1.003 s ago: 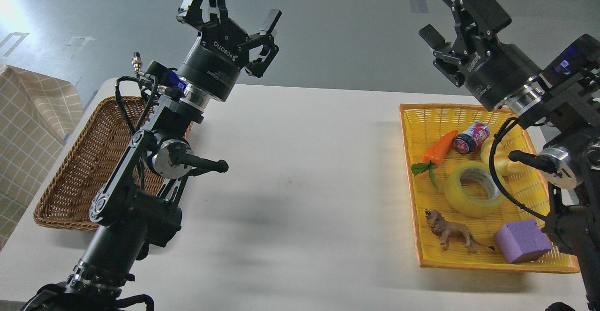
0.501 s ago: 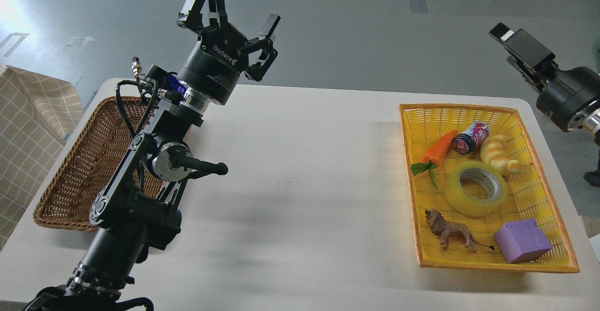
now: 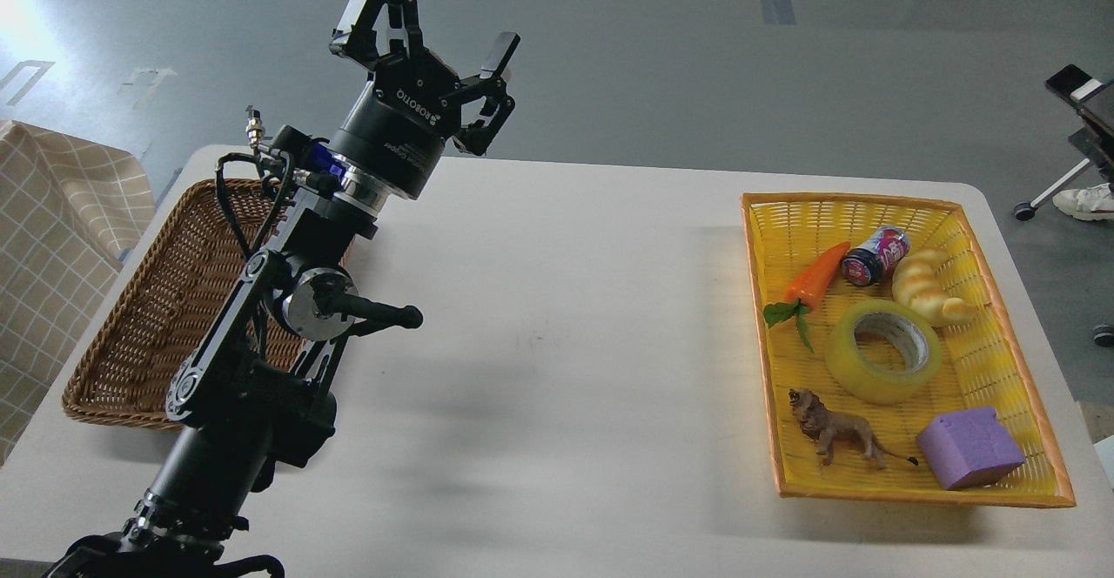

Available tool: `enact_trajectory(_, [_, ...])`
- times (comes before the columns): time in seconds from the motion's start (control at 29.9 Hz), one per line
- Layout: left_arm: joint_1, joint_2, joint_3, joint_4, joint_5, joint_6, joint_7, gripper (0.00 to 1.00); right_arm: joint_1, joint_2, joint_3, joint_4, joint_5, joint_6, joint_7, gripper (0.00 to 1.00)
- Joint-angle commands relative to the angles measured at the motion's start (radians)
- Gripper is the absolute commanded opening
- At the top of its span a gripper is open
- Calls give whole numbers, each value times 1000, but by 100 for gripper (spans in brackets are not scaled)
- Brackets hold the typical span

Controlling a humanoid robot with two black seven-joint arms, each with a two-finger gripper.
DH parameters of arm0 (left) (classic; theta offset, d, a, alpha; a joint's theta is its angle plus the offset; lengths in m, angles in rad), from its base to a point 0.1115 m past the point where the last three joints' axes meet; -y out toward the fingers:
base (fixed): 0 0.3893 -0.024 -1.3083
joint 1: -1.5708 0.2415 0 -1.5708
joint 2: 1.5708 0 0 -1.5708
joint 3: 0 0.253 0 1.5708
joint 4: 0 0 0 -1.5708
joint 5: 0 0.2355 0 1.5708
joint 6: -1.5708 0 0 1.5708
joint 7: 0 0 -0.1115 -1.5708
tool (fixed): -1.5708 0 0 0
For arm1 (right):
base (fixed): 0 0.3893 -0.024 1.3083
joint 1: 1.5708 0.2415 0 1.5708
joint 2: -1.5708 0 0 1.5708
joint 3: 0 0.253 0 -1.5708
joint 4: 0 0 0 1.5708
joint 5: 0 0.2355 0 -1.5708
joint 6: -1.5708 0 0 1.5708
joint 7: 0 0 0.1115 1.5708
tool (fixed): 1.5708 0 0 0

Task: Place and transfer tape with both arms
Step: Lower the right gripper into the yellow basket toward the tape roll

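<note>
The tape (image 3: 884,352), a wide translucent yellow roll with a grey-white core, lies flat in the middle of the yellow basket (image 3: 759,334) at the table's right. My left gripper (image 3: 452,10) is open and empty, held high above the table's far left, far from the tape. Of my right arm only a black tip (image 3: 1083,97) shows at the right edge, beyond the table; its fingers cannot be told apart.
In the yellow basket with the tape lie an orange carrot (image 3: 815,278), a small can (image 3: 873,256), a pale croissant toy (image 3: 927,287), a lion figure (image 3: 835,432) and a purple block (image 3: 970,447). A brown wicker basket (image 3: 130,334) stands at the left behind my left arm.
My right arm has swung away from above the yellow basket to the right, nearly out of view. The left arm has barely moved. The tape has not moved.
</note>
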Motion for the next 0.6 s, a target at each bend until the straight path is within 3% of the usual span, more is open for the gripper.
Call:
enact_trajectory(0.0, [1,0,1,0,0,0,0,98,-8,23,-20,16,-206,0,-9,100])
enact_trajectory(0.37, [9,0,3,-2,2,2,0,98,-37,37,-294,39,-554,-24,-14,100])
enact_trajectory(0.57, [9,0,3,-2,2,2,0,98,-33,65,-354,15,-554,-61,-14,100])
